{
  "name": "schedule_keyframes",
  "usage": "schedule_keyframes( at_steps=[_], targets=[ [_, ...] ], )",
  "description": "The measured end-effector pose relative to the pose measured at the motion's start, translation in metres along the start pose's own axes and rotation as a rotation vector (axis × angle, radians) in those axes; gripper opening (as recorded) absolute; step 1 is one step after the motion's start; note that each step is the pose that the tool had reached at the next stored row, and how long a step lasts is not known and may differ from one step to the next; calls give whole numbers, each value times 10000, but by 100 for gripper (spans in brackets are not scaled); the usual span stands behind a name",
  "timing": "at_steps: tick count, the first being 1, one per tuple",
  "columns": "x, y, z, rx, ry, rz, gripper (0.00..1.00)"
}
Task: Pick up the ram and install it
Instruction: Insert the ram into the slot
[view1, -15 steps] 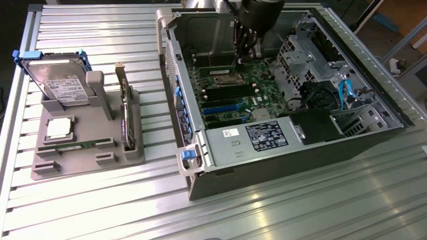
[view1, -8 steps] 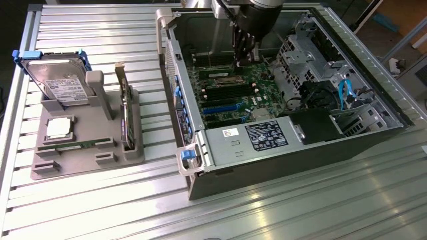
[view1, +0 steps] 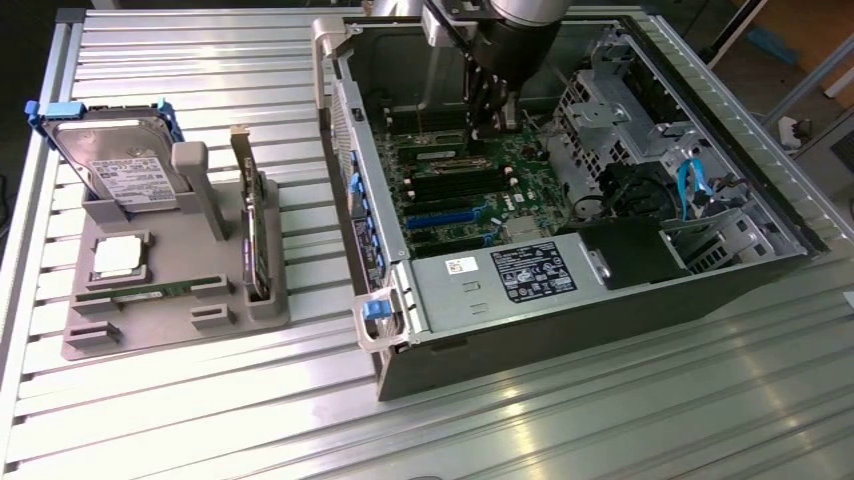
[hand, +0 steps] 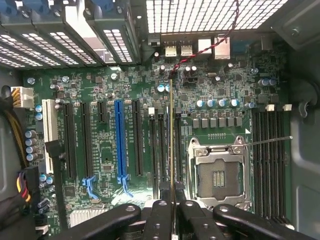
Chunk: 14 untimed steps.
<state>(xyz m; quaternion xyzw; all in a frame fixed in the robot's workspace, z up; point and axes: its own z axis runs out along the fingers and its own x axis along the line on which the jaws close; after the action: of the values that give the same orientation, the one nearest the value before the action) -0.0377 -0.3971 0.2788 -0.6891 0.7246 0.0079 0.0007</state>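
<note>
Green and very thin, the ram shows edge-on in the wrist view, as one narrow line between the fingers of the hand. The hand is closed narrowly on the stick and holds it by its upper edge. In the exterior view the hand is deep inside the open computer case, which lies on the desk toward the exterior view's right edge.

The stick hangs over the group of black memory slots, between the blue slot and the CPU socket, near the middle of the motherboard. I cannot tell if its lower edge touches a slot or only hovers above it.

My worries are these. The slots are close together, so a small side error may put the edge on the plastic between two of them. If the stick is tilted along its length, one end may seat first and the board may bend. Its grip area is small, so pressing may make it slip in the fingers. Small capacitors and a red-black wire are near the far end.
</note>
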Motion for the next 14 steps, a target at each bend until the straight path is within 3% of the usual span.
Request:
schedule_keyframes(
  at_steps=[6, 11, 14],
  targets=[
    [0, -1, 1, 0, 0, 2, 12],
    [-7, -141, -1, -4, 1, 1, 12],
    [-9, -181, 0, -3, 0, 1, 12]
  ],
)
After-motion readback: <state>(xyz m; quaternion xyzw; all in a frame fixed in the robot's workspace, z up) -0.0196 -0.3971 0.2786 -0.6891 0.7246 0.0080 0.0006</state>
